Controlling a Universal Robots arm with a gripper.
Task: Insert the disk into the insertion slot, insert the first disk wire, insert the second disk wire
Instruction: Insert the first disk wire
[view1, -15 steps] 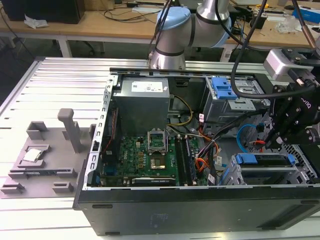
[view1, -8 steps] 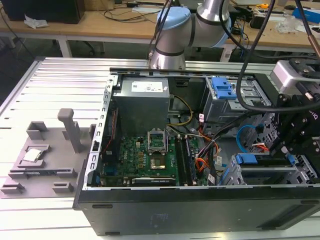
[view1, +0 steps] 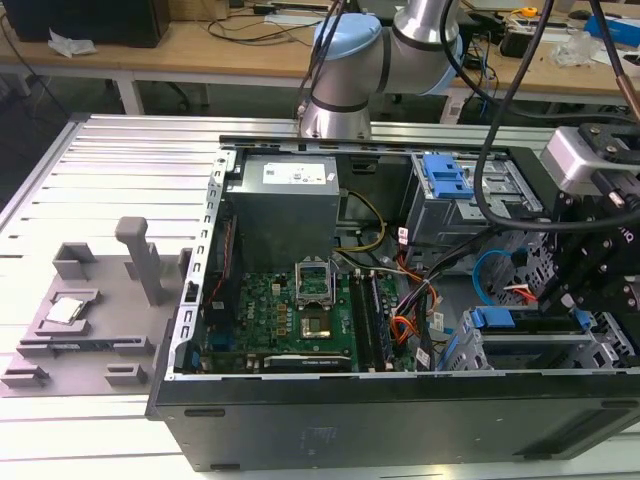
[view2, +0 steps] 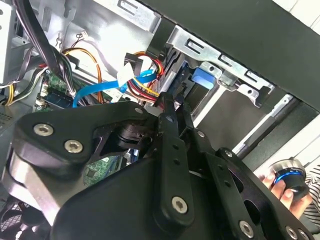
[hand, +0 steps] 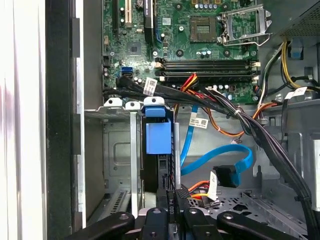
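First wrist view is giving the clearest look: the disk (hand: 159, 139) is already sitting in the insertion slot (hand: 118, 155), its blue carrier handle showing between the grey bay walls. That puts it at the corner of the computer case (view1: 300, 440) on the exterior view's right, by the edge nearest that camera. So the first-wire step is looking like the one in hand. The gripper (hand: 171, 201) is clenching, by the look of it, on a black plug (hand: 183, 192) trailing red, yellow and black wires, right at the disk's end. Seating it is calling for a straight, square push, I'd judge — little room for tilt.

The blue data cable (hand: 239, 156) is lying loose just beside the slot, its black end unplugged. A thick black wire bundle (hand: 252, 131) is crossing above the bay by the motherboard (hand: 190, 45), crowding the approach. In the second wrist view a person's hand (view2: 282, 192) is holding a blue-ringed knob outside the case.
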